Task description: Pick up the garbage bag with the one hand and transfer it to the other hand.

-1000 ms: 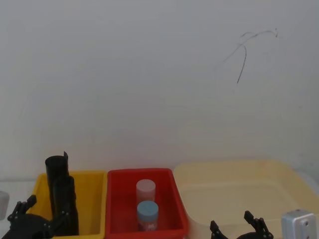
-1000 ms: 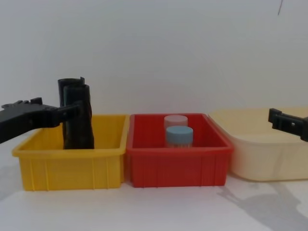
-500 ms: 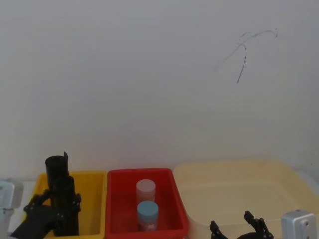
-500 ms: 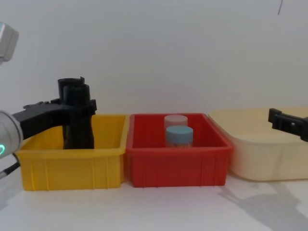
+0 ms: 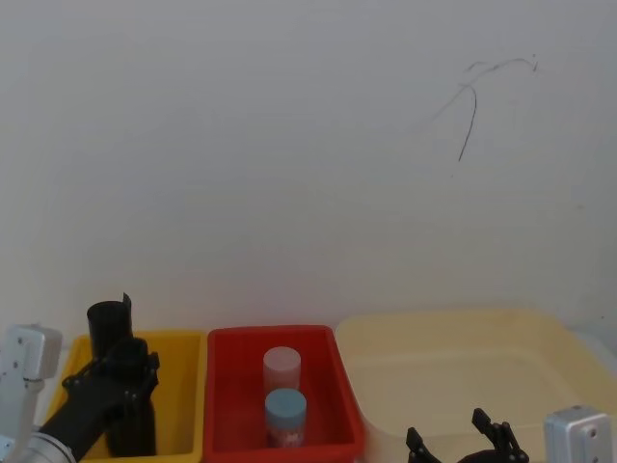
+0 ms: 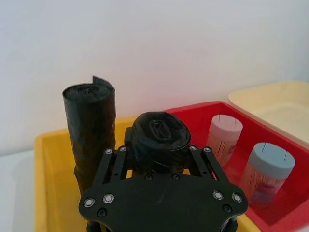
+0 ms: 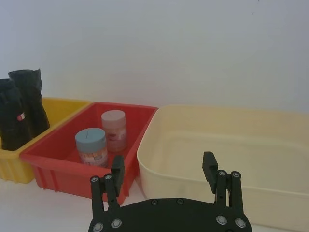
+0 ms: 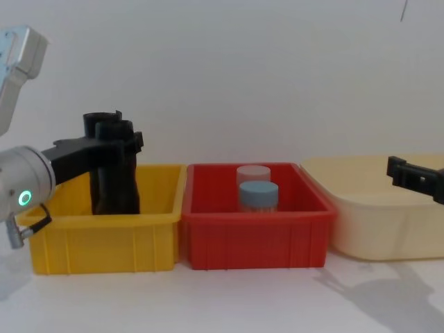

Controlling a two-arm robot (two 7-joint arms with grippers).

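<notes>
the left end effector (image 8: 116,141) reaches in from the left over the yellow bin (image 8: 104,244), its two fingers closed against opposite sides of the garbage bag (image 6: 159,136) just below its top; the silver arm behind it carries a green glowing ring (image 8: 26,198). the garbage bag stands upright in the yellow bin, long axis vertical, its rounded top end pointing up and rising well above the rim. its lower end is down inside the bin, and i cannot tell whether it rests on the bin's floor. just behind it in the same bin stands a slimmer black roll (image 6: 91,126), also upright, with a ragged top edge that reaches a little higher; whether the two touch i cannot tell. the right end effector (image 7: 163,165) hangs at the near side of the cream tub (image 8: 388,232), well apart from the bag, its fingers spread wide with nothing between them. the bins sit on a plain white table (image 8: 229,298) against a bare white wall (image 8: 277,69) that bears one thin dark scribble (image 5: 472,106). three containers stand side by side in a row: the yellow bin on the left, a red bin (image 8: 253,244) in the middle and the cream tub on the right. there are two black rolls, both in the yellow bin, and two jars, both in the red bin: a blue-lidded jar (image 8: 258,195) in front and a pink-lidded jar (image 8: 253,171) just behind it.
</notes>
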